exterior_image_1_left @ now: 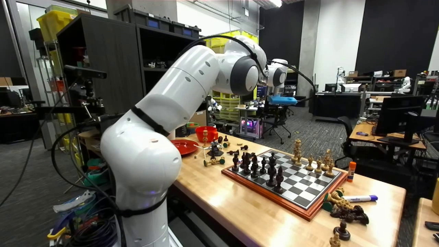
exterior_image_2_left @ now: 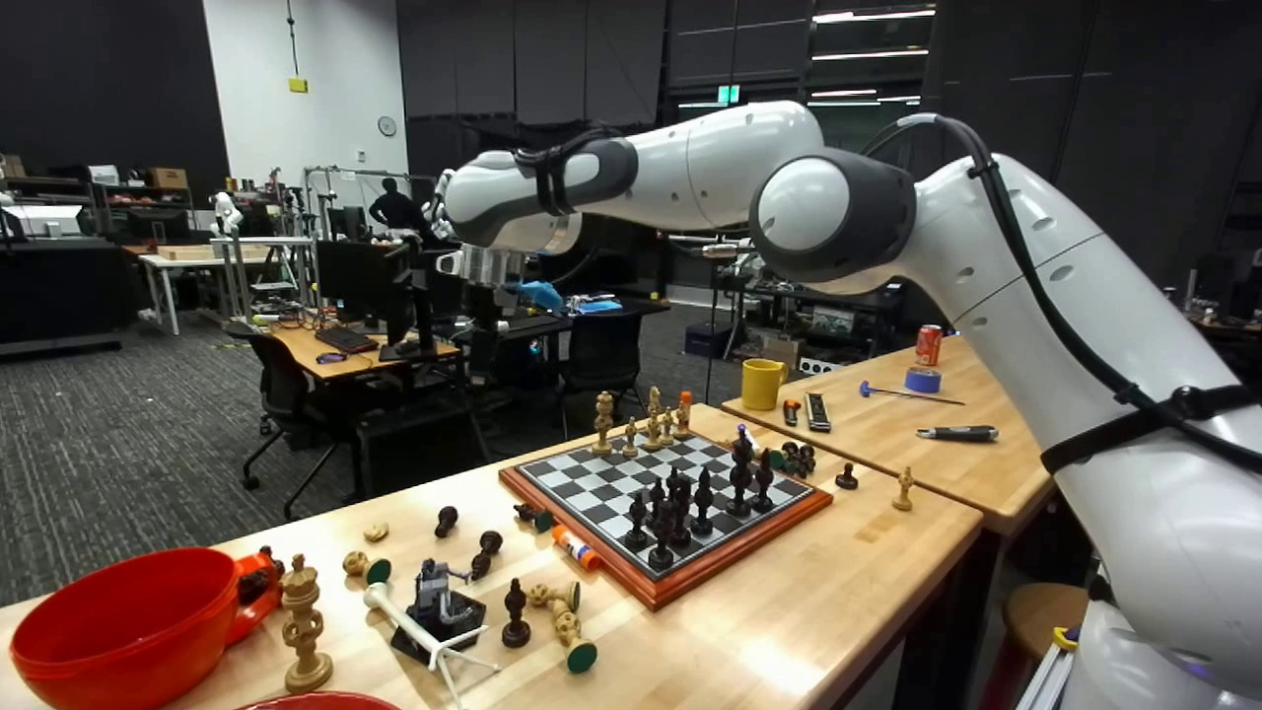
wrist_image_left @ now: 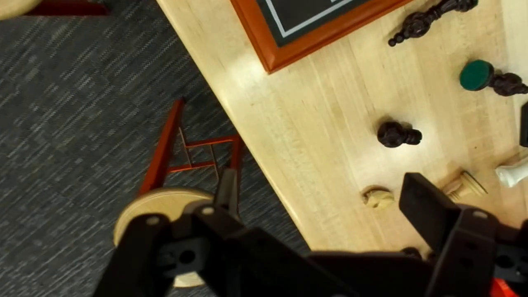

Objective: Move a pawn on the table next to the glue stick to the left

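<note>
The pale table [exterior_image_2_left: 848, 562] carries a chessboard [exterior_image_1_left: 295, 181], two glue sticks [exterior_image_2_left: 576, 547] and scattered chess pieces [exterior_image_2_left: 516, 621].

Chessboard [exterior_image_1_left: 310, 187]: 1. On it, upright: light chess pieces [exterior_image_1_left: 297, 151], at least 6; dark chess pieces [exterior_image_1_left: 279, 180], at least 7; overlap prevents exact totals. Glue sticks [exterior_image_2_left: 577, 548]: 2. Marker [exterior_image_1_left: 358, 198]: 1. Red mug [exterior_image_2_left: 128, 636]: 1. Red plate [exterior_image_1_left: 185, 146]: 1. Yellow mug [exterior_image_2_left: 759, 385]: 1. Drink can [exterior_image_2_left: 928, 345]: 1. Roll of blue tape [exterior_image_2_left: 923, 381]: 1.
</note>
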`<state>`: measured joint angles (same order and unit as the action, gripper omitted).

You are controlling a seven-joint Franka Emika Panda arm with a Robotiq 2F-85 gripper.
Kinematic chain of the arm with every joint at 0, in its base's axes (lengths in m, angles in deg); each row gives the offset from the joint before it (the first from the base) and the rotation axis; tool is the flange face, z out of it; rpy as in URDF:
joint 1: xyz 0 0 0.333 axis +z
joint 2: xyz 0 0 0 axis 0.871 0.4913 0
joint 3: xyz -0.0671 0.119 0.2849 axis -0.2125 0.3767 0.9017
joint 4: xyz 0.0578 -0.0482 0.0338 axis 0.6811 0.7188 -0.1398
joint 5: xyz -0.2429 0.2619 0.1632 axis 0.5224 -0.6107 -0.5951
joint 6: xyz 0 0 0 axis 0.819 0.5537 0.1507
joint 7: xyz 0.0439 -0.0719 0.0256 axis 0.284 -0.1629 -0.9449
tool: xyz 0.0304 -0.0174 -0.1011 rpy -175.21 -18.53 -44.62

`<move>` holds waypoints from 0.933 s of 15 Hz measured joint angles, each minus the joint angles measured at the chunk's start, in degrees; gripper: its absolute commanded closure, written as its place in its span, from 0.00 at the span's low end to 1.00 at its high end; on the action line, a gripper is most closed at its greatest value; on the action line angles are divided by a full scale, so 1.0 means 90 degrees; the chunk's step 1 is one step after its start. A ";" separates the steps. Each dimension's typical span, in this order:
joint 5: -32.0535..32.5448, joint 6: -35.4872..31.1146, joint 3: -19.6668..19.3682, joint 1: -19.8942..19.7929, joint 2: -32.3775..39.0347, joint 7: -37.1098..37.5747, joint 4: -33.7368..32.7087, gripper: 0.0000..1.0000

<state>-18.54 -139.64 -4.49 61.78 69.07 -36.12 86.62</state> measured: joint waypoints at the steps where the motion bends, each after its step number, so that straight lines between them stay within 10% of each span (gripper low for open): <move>1: -0.0022 0.0096 0.0070 -0.0006 0.0066 -0.0159 -0.0061 0.00; 14: -0.0021 0.0396 0.0178 0.0143 0.0432 -0.0604 -0.0406 0.00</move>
<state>-18.73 -136.08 -2.89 63.07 72.96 -41.56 82.97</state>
